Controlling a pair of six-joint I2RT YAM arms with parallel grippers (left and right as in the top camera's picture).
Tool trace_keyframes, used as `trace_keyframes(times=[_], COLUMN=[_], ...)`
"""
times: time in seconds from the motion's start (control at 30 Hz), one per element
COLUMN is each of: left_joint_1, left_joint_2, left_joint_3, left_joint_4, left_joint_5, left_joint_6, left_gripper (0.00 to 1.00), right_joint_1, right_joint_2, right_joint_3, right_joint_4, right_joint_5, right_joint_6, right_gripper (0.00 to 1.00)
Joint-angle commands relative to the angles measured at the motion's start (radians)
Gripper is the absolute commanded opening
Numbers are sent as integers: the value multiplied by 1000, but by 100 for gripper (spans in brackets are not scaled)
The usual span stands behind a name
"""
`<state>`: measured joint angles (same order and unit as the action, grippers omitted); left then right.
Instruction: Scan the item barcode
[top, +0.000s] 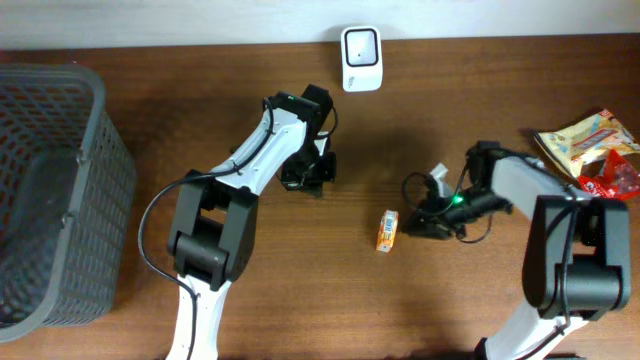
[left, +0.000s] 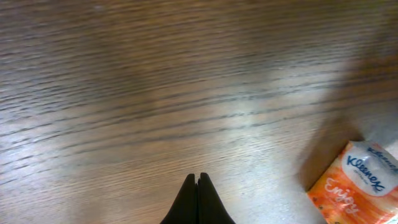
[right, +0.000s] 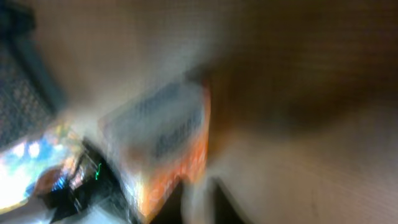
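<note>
The item, a small orange and white Kleenex tissue pack (top: 387, 230), lies flat on the wooden table. A white scanner (top: 360, 45) stands at the table's far edge. My left gripper (top: 305, 178) hovers left of the pack; its wrist view shows the gripper (left: 199, 177) shut and empty, with the pack (left: 357, 186) at lower right. My right gripper (top: 415, 224) sits just right of the pack. Its wrist view is heavily blurred: the pack (right: 165, 134) looms just above and left of the gripper (right: 198, 180), which is nearly shut with nothing seen held.
A grey mesh basket (top: 50, 190) fills the left side of the table. Snack packets (top: 590, 140) and a red wrapper (top: 615, 180) lie at the right edge, behind my right arm.
</note>
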<state>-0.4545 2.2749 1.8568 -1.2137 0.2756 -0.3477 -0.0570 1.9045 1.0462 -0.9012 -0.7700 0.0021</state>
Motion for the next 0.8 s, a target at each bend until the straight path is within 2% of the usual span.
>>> trace_keyframes(times=[0.0, 0.07, 0.13, 0.27, 0.37, 0.5, 0.57, 0.67, 0.77], left_joint_1=[41, 56, 73, 118, 160, 183, 183, 183, 183], left_joint_2=[0, 0, 0, 0, 0, 0, 0, 0, 0], left_joint_3=[16, 16, 26, 30, 30, 30, 30, 30, 30], left_joint_4=[-45, -63, -98, -106, -124, -134, -134, -134, -134], left_joint_5=[-11, -11, -11, -43, -67, -68, -68, -68, -68], left_joint_6=[50, 72, 117, 119, 118, 118, 118, 118, 118], left_gripper=[0, 0, 0, 0, 0, 0, 0, 0, 2], right_joint_1=[143, 246, 273, 273, 328, 490, 511, 544, 678], right_joint_2=[0, 0, 0, -3, 1, 1, 1, 1, 1], right_joint_3=[-40, -40, -26, 185, 186, 186, 188, 188, 188], right_joint_4=[153, 253, 239, -31, -19, 73, 79, 66, -45], right_joint_5=[35, 43, 74, 64, 64, 157, 173, 71, 179], right_joint_6=[278, 384, 399, 291, 296, 456, 460, 464, 487], right_gripper=[4, 4, 5, 4, 4, 4, 4, 4, 4])
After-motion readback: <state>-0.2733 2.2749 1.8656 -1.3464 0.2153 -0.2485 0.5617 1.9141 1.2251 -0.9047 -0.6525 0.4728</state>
